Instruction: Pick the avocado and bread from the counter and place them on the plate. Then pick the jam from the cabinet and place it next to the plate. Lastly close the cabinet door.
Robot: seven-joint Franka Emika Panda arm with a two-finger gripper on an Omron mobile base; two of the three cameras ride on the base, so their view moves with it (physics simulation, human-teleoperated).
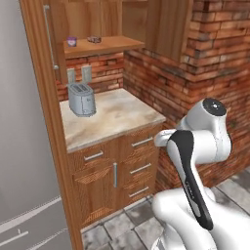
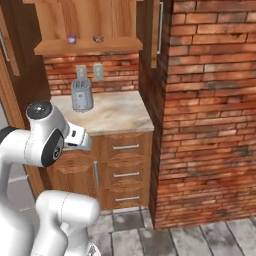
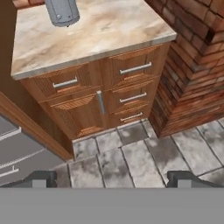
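Gripper (image 3: pixel 112 178) hangs w/ fingers spread wide, holding nothing, aimed down at floor tiles in front of the counter (image 1: pixel 117 114) — prob. a tucked travel pose, since the arm isn't reaching for anything yet. Counter carries just a grey toaster (image 1: pixel 81 98) near the back wall; plate, avocado, bread aren't on this stretch. On the open cabinet shelf (image 1: pixel 105 46) above sit two small items, a purplish one (image 1: pixel 72 41) and a dark one (image 1: pixel 94 38); either could be the jam, too small to tell.

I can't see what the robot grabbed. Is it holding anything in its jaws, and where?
Nothing is held. In the hand view the gripper is open, jaws wide apart, with only floor tiles between them, away from the counter.
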